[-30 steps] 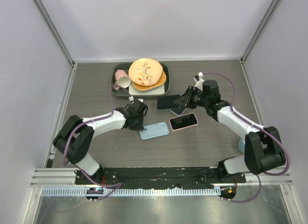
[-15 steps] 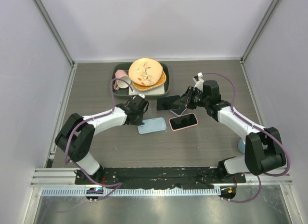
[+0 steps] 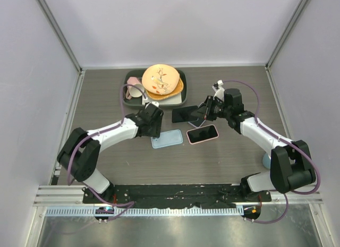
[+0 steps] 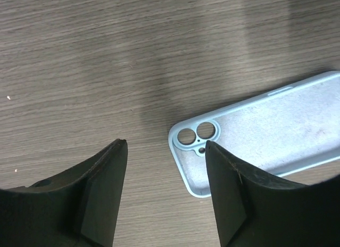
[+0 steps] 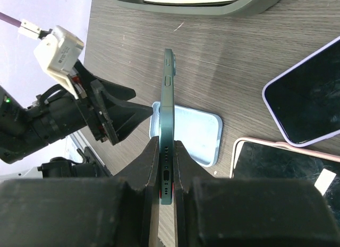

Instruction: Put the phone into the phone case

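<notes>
Left wrist view is showing the left gripper (image 4: 164, 146) hanging with its jaws spread wide and gripping nothing, just over the camera-hole end of the light-blue phone case (image 4: 265, 135). The right gripper (image 5: 167, 154) is pinching the dark phone (image 5: 168, 93), roughly flat and raised just beyond the case's far side.

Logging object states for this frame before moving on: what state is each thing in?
phone case: empty, flat on the table.
phone: held roughly flat above the table, not in the case.
left fingers: open, holding nothing, at the case's camera end.
right fingers: shut on the phone.
pink-cased phone: flat, screen up, dark.
lilac-cased phone: flat, screen up, dark.
cup: on its side in the tray.
</notes>
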